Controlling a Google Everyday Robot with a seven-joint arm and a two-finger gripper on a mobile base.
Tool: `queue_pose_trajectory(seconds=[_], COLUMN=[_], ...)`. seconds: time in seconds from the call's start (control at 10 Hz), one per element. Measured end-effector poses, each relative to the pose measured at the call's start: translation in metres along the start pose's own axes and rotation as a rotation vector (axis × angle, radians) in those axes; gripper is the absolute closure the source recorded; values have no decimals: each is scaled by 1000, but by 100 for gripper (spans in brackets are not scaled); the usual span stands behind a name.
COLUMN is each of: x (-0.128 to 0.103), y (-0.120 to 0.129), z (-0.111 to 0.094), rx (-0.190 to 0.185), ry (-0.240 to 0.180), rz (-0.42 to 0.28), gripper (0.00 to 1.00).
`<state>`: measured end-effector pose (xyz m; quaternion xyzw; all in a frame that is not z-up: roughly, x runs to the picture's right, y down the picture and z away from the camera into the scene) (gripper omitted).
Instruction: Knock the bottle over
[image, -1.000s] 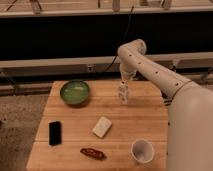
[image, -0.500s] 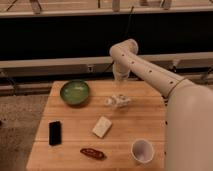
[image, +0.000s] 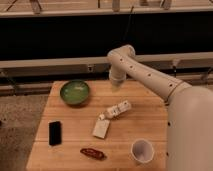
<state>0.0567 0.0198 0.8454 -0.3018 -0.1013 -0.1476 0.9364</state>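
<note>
Item 1. Wooden table (image: 145, 125): pale slatted top, filling the lower half of the camera view; all loose items below rest on it.

Item 2. Bottle (image: 116, 110): slim, clear-whitish, pale label, white cap. Lying on its side near the table's centre, long axis running from 2 o'clock down to 8 o'clock, cap end apparently at the lower left. Its cap end sits just beside, perhaps touching, the upper corner of the white block.

Item 3. White block (image: 101, 128): flat, rectangular, at 7 o'clock from the bottle.

Item 4. Green bowl (image: 75, 92): round, upright, at 10 o'clock from the bottle, near the table's far-left edge.

Item 5. Black phone (image: 55, 133): flat, dark, at 8 o'clock from the bottle, well apart from it, near the left edge.

Item 6. Red-brown packet (image: 93, 153): small, elongated, at 6 o'clock from the white block, near the front edge.

Item 7. White paper cup (image: 142, 150): upright, open mouth up, at 5 o'clock from the bottle, well apart from it.

Item 8. Robot arm (image: 150, 75): white, entering from the lower right, elbow raised at 12 o'clock above the table.

Item 9. Gripper (image: 116, 83): at the arm's end, pointing down over the far edge of the table, at 12 o'clock from the bottle and clear of it. Whether its jaws are apart or together cannot be told.
</note>
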Motion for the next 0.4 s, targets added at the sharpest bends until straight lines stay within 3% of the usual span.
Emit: queue_pose_trajectory(seconds=[0.2,0.4], x=[-9,-24], y=[6,9], z=[1,-13], rx=[1,10], ry=[4,11], rz=[-16,-40], gripper=[100,100])
